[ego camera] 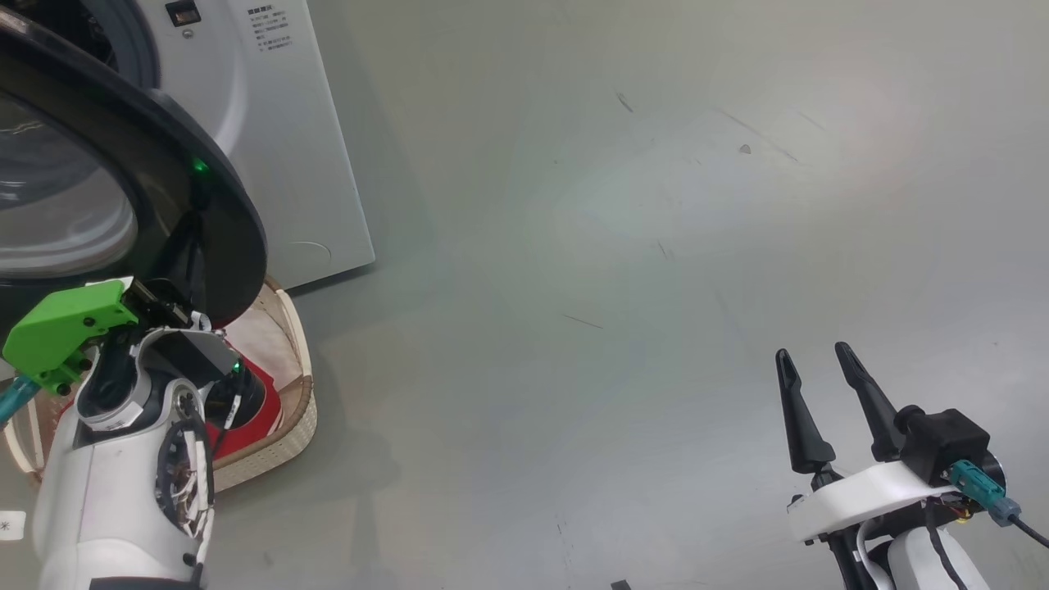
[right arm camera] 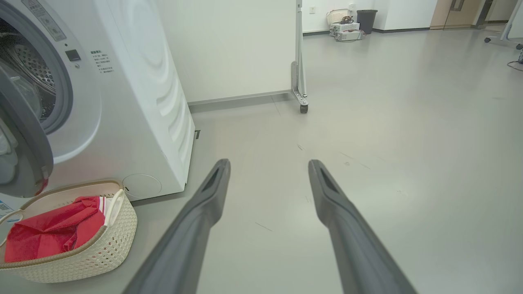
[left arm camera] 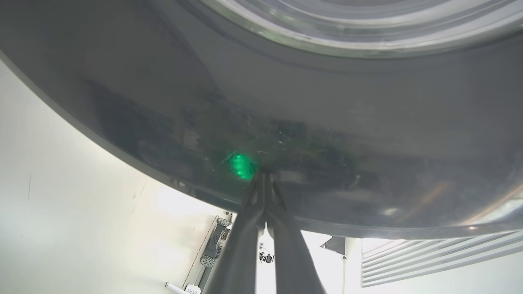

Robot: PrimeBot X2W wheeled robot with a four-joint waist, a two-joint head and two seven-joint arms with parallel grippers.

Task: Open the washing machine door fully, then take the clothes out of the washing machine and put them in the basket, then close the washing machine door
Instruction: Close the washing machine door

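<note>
The washing machine [ego camera: 279, 123] stands at the upper left, and its door [ego camera: 238, 221], with a black rim, is swung out toward me. My left gripper [left arm camera: 265, 174] is shut, with nothing between its fingers, and its tips press against the glossy door rim [left arm camera: 367, 134]. Below the door sits the cream basket [ego camera: 303, 410], holding the red clothes [ego camera: 254, 414]. My right gripper [ego camera: 819, 360] hangs open and empty over the bare floor, far to the right. Its wrist view shows the machine [right arm camera: 135, 102], the door edge [right arm camera: 24, 126], the basket [right arm camera: 94, 253] and the red clothes [right arm camera: 49, 232].
The perforated steel drum [right arm camera: 32, 65] shows through the opening. A wheeled partition panel [right arm camera: 300, 61] stands behind the machine's right side. A bin and boxes [right arm camera: 347, 20] sit by the far wall. Grey floor [ego camera: 656, 287] stretches wide to the right.
</note>
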